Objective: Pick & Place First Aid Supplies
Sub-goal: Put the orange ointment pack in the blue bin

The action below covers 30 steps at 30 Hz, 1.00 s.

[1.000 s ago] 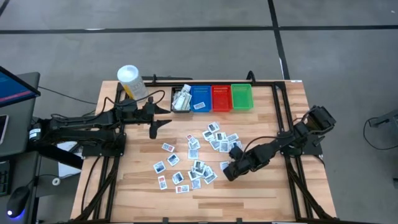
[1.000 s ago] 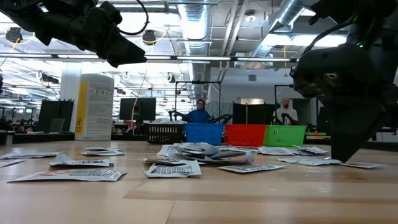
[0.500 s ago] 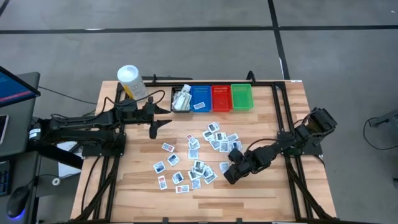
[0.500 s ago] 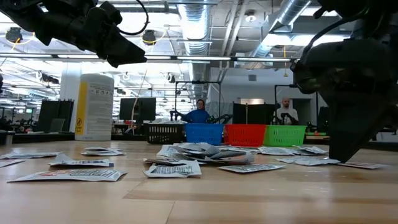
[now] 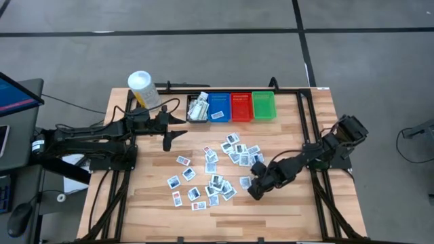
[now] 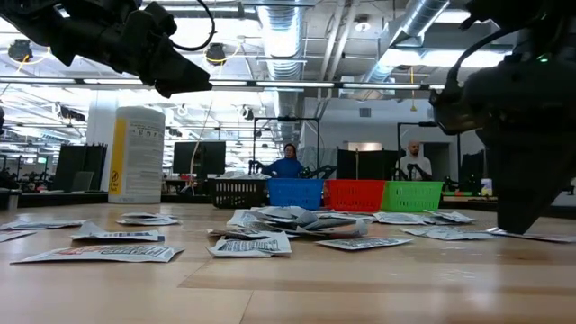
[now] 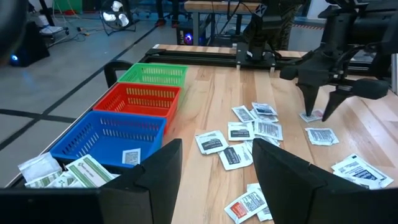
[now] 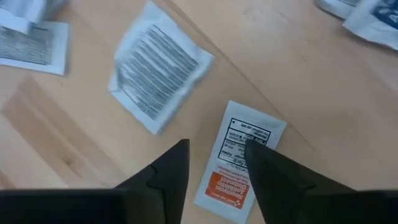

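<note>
First aid packets (image 5: 215,169) lie scattered at the table's centre; both wrist views show an orange-marked packet (image 8: 238,162) between the parted fingers of the right gripper (image 5: 255,192) at five o'clock. The left gripper (image 5: 169,139) hovers open at ten o'clock, near the bins (image 5: 232,106).

Dozens of small white packets (image 5: 215,173) lie flat, scattered mid-table; a few sit in the bins.
</note>
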Tool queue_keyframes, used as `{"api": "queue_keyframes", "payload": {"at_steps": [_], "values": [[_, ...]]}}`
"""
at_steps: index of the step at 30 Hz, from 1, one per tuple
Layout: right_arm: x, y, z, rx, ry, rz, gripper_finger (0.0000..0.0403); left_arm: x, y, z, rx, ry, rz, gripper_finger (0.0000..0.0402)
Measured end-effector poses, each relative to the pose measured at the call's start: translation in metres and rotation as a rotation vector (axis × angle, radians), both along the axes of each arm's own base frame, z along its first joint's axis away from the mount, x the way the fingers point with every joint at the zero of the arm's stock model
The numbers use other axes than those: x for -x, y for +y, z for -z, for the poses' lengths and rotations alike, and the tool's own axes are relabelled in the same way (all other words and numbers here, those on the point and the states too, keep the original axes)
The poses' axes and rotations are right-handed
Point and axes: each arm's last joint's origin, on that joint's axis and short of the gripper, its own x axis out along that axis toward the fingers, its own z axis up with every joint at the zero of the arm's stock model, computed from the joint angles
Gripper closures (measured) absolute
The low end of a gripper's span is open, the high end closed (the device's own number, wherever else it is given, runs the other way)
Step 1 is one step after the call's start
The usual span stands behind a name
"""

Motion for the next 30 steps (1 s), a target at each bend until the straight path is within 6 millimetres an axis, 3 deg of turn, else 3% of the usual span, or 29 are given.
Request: {"api": "queue_keyframes", "payload": {"at_steps": [12,20,30], "values": [[-0.013,0.007,-0.022,0.029,0.005,-0.125,0.0284,0.0,0.0,0.0,0.003,0.0,0.0,0.0205],[-0.015,0.007,-0.028,0.048,0.019,-0.124,0.0261,0.0,0.0,0.0,0.003,-0.001,0.0,0.0205],[-0.01,0.006,-0.021,0.079,0.03,-0.132,0.0207,0.0,0.0,0.0,0.004,-0.001,0.004,0.0204]]}}
